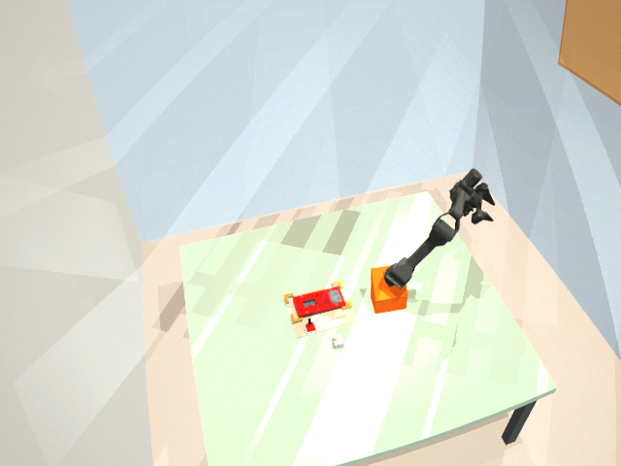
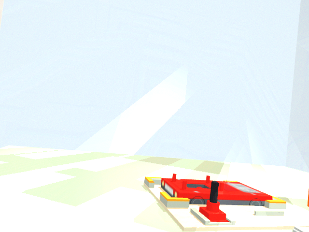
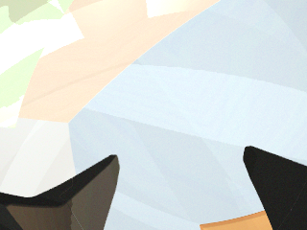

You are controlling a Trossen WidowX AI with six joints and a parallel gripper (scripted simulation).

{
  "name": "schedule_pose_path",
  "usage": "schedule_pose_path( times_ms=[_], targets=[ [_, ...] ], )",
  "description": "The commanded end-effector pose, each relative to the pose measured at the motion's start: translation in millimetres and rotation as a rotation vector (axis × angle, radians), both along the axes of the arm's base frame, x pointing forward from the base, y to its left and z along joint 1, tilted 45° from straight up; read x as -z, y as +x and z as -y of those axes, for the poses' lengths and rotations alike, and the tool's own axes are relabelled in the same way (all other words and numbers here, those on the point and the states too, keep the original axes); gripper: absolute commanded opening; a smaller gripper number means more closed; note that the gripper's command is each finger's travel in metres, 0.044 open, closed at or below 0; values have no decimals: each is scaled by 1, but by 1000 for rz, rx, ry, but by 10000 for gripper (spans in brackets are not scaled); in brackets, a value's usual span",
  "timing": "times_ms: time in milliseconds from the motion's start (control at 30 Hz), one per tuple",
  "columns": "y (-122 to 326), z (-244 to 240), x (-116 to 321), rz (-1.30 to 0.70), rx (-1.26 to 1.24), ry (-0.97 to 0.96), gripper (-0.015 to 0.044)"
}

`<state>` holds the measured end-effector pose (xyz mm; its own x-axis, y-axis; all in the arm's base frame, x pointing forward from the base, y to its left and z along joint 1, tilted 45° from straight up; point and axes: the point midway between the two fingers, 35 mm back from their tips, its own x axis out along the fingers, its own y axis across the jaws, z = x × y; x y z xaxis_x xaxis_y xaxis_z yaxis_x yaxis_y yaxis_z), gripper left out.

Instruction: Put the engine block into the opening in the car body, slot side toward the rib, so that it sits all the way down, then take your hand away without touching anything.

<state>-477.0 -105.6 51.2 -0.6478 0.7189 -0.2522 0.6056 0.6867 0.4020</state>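
Red car body (image 1: 321, 302) (image 2: 239, 195) needs a straight, slot-to-rib insertion into its opening (image 1: 309, 303) (image 2: 192, 185); first bring the open, empty gripper (image 1: 493, 213) (image 3: 183, 159) back high.

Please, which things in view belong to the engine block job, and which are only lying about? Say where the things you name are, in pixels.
Belong to the job:
- grey block (image 1: 337, 344) (image 2: 301, 229), probably the engine block
- red car body (image 1: 322, 303) (image 2: 234, 195), with the opening
- hand (image 1: 493, 213) (image 3: 183, 159), open

Not named by the job:
- red piece with black handle (image 1: 310, 327) (image 2: 213, 213), standing on the board
- orange box (image 1: 390, 305) (image 2: 308, 198), under the arm
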Motion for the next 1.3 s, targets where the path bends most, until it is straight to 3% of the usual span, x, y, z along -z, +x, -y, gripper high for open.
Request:
schedule_pose_path(
  times_ms=[0, 300, 633, 1000, 1267],
  targets=[
    [0, 0, 0, 0, 0, 0, 426],
    [25, 78, 3, -27, -178, -184, 440],
    [86, 177, 9, 6, -385, -453, 440],
    [189, 267, 14, 144, -550, -753, 440],
    [289, 311, 17, 322, -615, -956, 440]
  ],
)
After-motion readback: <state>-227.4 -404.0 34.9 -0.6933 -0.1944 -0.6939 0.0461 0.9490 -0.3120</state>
